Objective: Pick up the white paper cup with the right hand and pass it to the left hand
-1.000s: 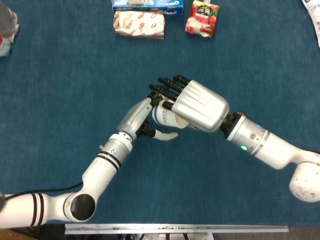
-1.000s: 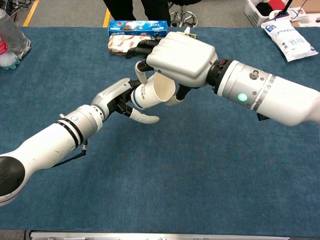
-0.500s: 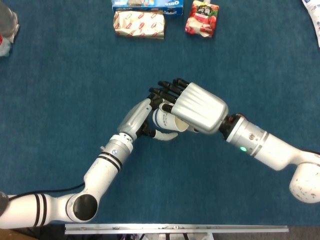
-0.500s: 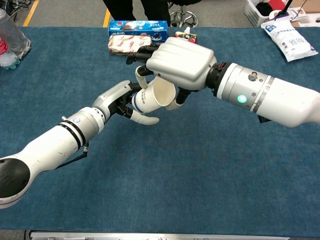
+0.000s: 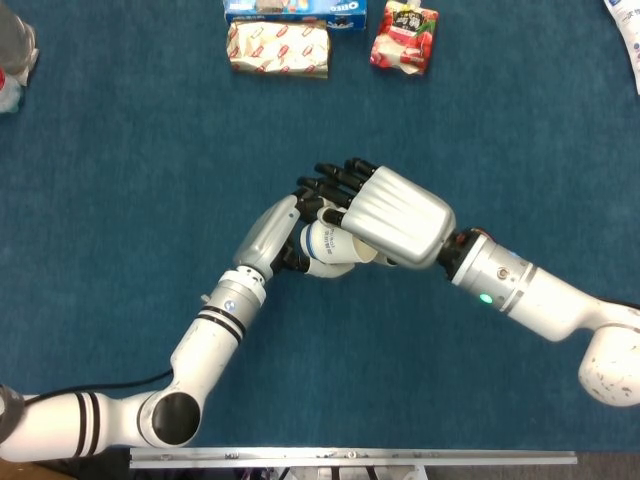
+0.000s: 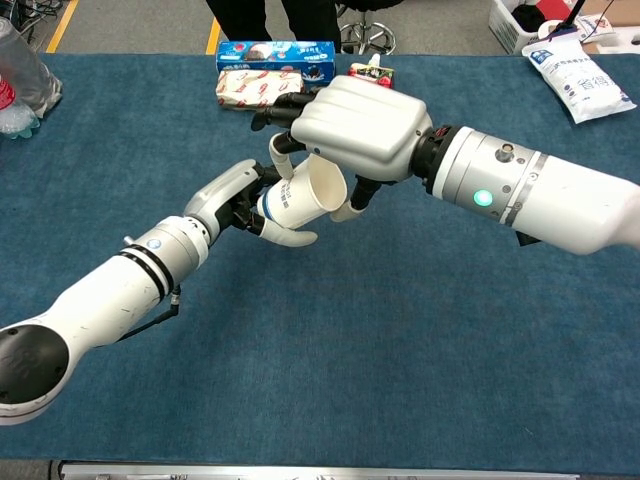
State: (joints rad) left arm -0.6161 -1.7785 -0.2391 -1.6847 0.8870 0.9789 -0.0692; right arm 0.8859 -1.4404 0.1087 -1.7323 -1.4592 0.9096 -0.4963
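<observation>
Since the earlier frames, the left hand has closed further and the white paper cup (image 6: 303,197) now sits a little deeper against the left hand (image 6: 238,200), whose fingers curl around the cup's base end with a pale thumb below it. From above, the right hand (image 6: 357,128) covers the cup, its dark fingers stretched out past the cup, so both hands grip it together above the blue table (image 6: 420,340). With its open mouth tilted toward the lower right, the cup lies on its side. At the far edge lie a blue biscuit box (image 6: 275,54), a wrapped snack pack (image 5: 278,49) and a red pouch (image 5: 404,37)
</observation>
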